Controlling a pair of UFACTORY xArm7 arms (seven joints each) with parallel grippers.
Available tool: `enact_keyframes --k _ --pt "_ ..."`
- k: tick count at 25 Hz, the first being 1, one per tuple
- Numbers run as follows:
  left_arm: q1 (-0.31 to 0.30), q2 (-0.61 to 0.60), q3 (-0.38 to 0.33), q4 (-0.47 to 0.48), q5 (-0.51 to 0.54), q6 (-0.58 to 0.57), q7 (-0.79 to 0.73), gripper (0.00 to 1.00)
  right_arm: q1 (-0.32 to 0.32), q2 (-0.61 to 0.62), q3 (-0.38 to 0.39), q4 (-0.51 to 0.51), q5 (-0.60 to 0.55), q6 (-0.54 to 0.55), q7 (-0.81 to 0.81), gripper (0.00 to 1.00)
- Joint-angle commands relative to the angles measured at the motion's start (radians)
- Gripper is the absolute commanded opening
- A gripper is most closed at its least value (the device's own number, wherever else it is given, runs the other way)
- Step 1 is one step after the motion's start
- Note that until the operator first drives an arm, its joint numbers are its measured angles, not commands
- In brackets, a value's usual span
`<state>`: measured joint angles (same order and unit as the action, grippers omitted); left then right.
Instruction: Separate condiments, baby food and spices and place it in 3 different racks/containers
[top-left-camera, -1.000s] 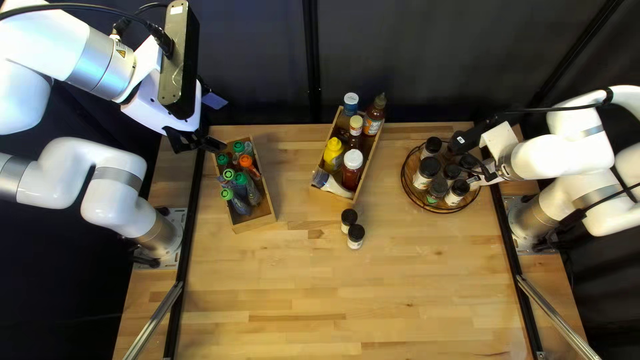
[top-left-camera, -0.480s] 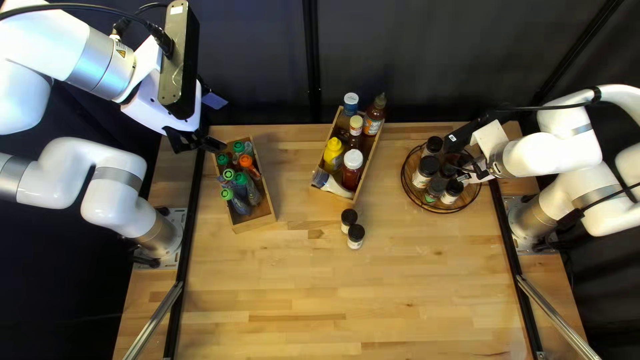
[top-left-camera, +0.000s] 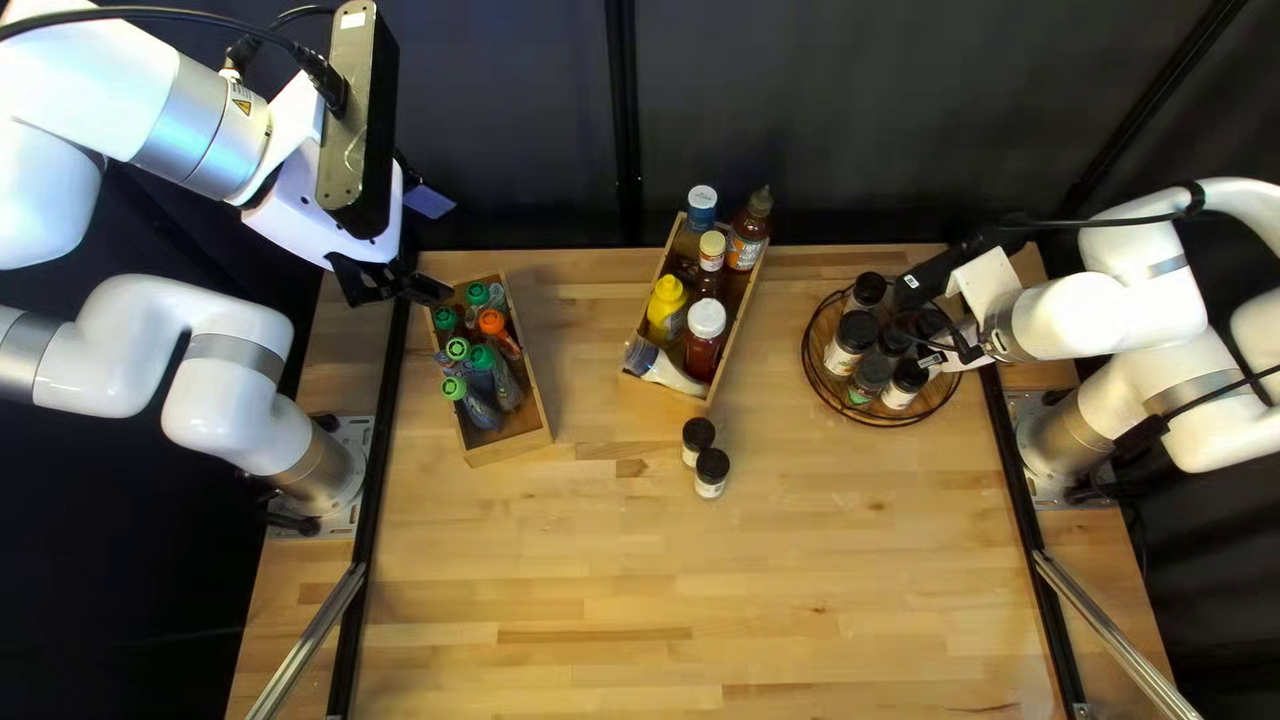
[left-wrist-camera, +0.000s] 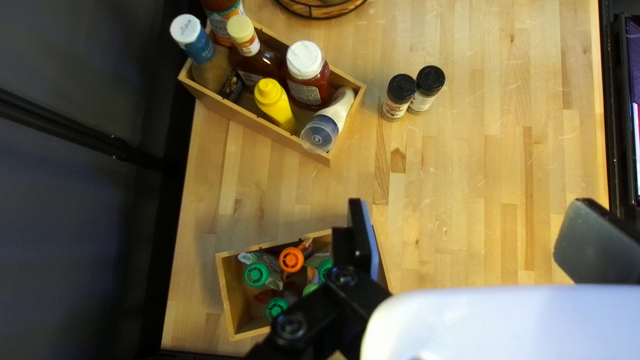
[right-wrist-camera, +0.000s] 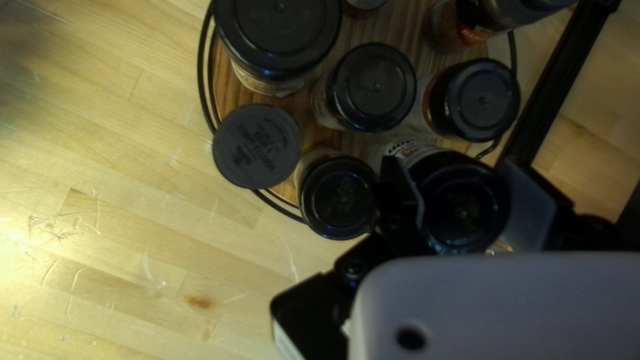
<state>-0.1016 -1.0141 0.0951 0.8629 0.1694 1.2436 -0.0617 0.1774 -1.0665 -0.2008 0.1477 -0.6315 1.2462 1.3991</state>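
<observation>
Centre frame: two loose spice jars [top-left-camera: 711, 483] await loading. Right of frame: the spice-sorting step is in hand. My right arm [top-left-camera: 1100, 316] reaches inward, low over the round rack [top-left-camera: 880, 424]; its right gripper [right-wrist-camera: 461, 183] is clamped on a black-lidded jar [right-wrist-camera: 465, 212]. Next, seat the jar clear of its neighbours, then release. Upper left: my left arm [top-left-camera: 200, 127] is raised, left gripper [left-wrist-camera: 472, 223] spread wide.
</observation>
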Motion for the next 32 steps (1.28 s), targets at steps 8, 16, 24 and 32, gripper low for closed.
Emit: enact_keyframes --k 8,16,24,32 --pt "0.0 0.0 0.0 0.0 0.0 0.0 0.0 1.0 -0.01 -0.087 0.01 -0.042 0.015 0.031 0.011 0.0" --pt "0.0 0.0 0.0 0.0 0.0 0.0 0.0 1.0 -0.037 -0.072 -0.03 -0.063 -0.015 -0.019 0.008 0.04" --pt "0.0 0.0 0.0 0.0 0.0 0.0 0.0 1.0 -0.04 -0.077 -0.039 -0.069 -0.013 -0.025 0.007 0.69" --pt "0.0 0.0 0.0 0.0 0.0 0.0 0.0 1.0 -0.02 -0.091 -0.014 -0.047 0.007 0.01 0.002 0.82"
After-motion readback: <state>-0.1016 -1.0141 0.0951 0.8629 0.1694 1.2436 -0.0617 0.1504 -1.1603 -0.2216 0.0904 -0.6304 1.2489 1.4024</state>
